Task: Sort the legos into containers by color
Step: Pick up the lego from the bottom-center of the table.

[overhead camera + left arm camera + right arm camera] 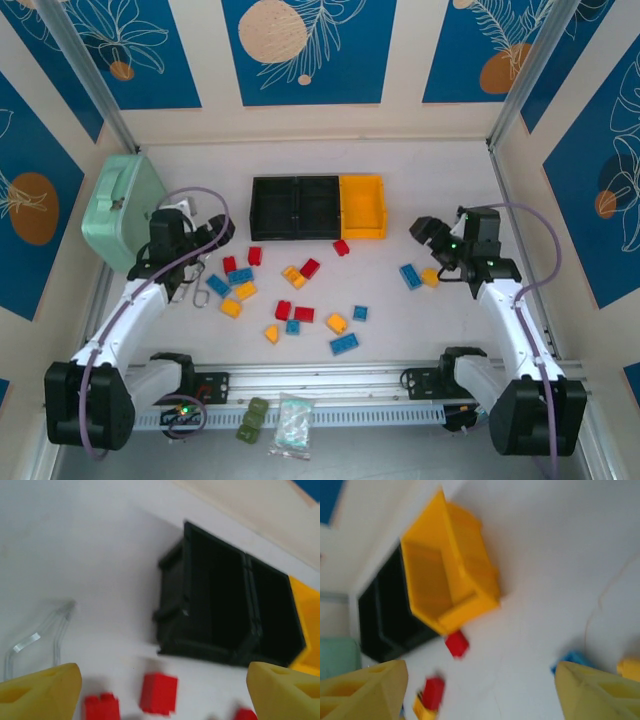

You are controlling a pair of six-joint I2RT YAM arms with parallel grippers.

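The legos lie scattered on the white table across the middle of the top view. They are small studded bricks in red, yellow-orange and blue, most lying singly and a few touching. One red brick sits just below the lower left corner of the yellow-orange bin. A blue brick and a yellow-orange brick lie side by side at centre right, apart from the main cluster. The containers stand in the upper centre: three open-top bins joined in a row, two black on the left and the yellow-orange one on the right.

The left gripper hangs at centre left, near the mint green case and over the left edge of the cluster. In the left wrist view its yellow fingers sit in the two lower corners, spread wide with nothing between them. Red bricks lie along the bottom edge there, and the black bins are at centre right.

The right gripper is at centre right, just above the blue and yellow-orange pair. In its wrist view the fingers are likewise wide apart and hold nothing. That view is blurred, so the studs cannot be made out.
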